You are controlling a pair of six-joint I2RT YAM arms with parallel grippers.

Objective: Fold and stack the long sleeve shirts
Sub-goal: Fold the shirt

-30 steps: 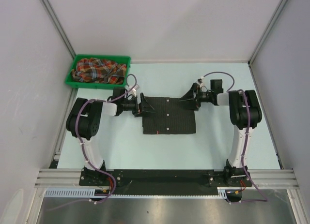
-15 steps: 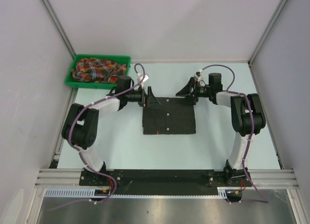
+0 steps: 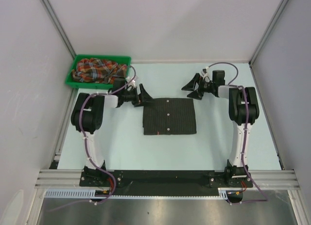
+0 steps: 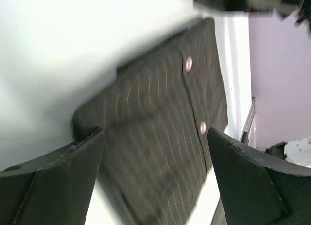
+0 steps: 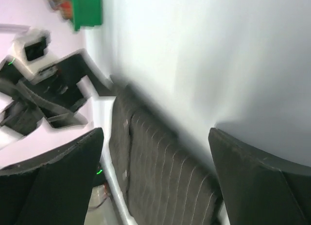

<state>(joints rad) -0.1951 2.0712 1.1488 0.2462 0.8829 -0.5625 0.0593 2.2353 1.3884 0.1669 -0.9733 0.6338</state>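
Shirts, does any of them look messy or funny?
Yes. The plaid shirt is crumpled in a heap in the green bin at the far left of the table, not folded. The black shirt lies flat on the table, folded into a neat rectangle. Nothing looks spilled or broken.

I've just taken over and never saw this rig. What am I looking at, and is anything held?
Two robot arms are bolted at the near edge of a pale table. The overhead picture looks down from behind them: the left pincer and right pincer sit near the far corners of a folded black pinstriped shirt. A plaid shirt lies crumpled in the green bin at far left. The other two pictures come from a camera on each wrist, looking past its own dark fingers at the black shirt. Both pincers are open and hold nothing.
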